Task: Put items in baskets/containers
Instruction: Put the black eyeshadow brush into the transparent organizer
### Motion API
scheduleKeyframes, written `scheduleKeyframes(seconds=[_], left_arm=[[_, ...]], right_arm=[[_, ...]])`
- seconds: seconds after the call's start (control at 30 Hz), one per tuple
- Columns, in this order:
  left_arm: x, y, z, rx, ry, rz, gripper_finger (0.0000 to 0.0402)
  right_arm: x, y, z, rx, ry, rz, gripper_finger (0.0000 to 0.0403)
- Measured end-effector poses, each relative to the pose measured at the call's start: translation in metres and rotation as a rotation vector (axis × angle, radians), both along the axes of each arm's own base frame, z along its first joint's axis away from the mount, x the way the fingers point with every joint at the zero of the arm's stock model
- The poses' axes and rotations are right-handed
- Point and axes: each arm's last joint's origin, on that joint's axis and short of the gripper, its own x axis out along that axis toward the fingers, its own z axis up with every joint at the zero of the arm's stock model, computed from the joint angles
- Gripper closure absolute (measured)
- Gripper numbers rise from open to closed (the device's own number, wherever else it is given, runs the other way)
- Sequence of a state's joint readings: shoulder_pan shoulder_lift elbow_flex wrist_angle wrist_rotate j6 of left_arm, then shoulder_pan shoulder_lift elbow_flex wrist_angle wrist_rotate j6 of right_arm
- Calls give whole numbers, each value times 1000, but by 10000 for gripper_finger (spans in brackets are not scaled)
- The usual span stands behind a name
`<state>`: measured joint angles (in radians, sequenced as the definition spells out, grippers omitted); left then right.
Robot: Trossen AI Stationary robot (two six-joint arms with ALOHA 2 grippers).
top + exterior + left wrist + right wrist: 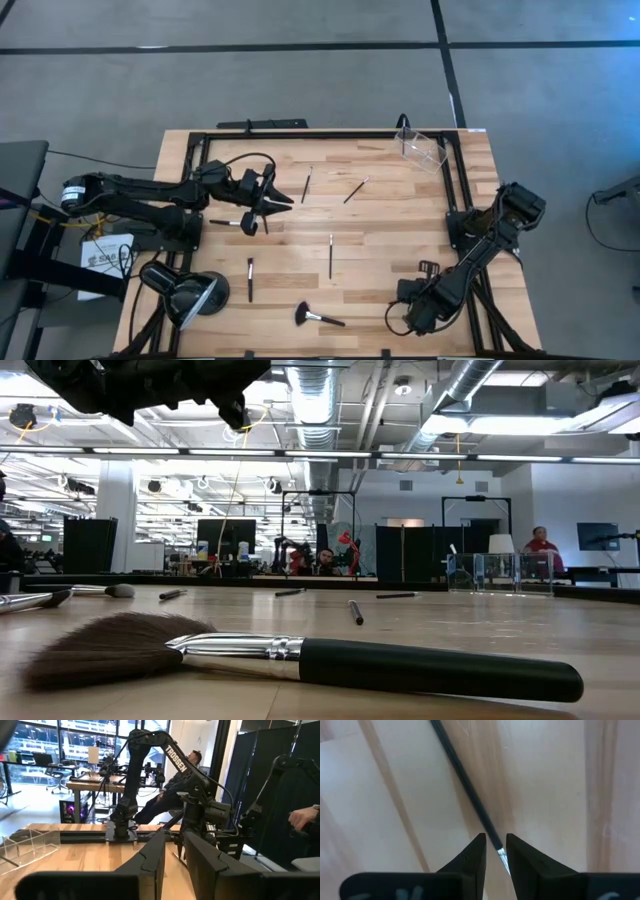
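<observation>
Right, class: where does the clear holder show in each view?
High view: holder at the table's far right corner.
Low view: holder far off on the right, at the table's far edge.
Left wrist view: holder on the table, before a black rail.
Right wrist view: not in it.
Shared landmark: the wooden table.

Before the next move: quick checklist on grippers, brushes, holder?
1. Left gripper empty: ok. It is open with nothing between the fingers.
2. Right gripper gripping the thin brush: cannot tell. The brush runs right up to it.
3. Holder standing at the table's far right corner: ok.
4. Brushes in holder: not ok. Several lie loose on the table, including the fluffy brush.
5. Left gripper's way to the holder: looks ok, with only flat brushes between.
</observation>
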<state>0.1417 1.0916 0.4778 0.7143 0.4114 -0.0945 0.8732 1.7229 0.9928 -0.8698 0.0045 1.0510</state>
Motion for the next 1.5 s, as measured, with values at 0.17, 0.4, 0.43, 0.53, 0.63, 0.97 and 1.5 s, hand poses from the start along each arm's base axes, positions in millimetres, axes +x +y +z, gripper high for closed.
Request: scheduleKeyframes(seconds=[0.17, 0.4, 0.43, 0.53, 0.63, 0.97, 1.5], left_arm=[[0, -1, 0, -17, 5, -7, 332], [0, -1, 0, -19, 6, -6, 334], [0, -1, 0, -22, 7, -6, 334], [0, -1, 0, -47, 14, -9, 334], [0, -1, 0, -66, 20, -10, 334], [1, -7, 0, -76, 22, -38, 334], [15, -10, -20, -244, 147, -2, 334]], right_arm=[[-3, 2, 0, -3, -5, -6, 336], [-6, 10, -13, -37, -3, 1, 336], [-5, 12, -16, -40, 0, 6, 336], [-4, 14, -26, -65, 17, 21, 336], [-4, 15, -28, -74, 19, 1, 336], [-3, 11, -16, -19, -3, -46, 394], [33, -9, 38, -203, 48, 59, 398]])
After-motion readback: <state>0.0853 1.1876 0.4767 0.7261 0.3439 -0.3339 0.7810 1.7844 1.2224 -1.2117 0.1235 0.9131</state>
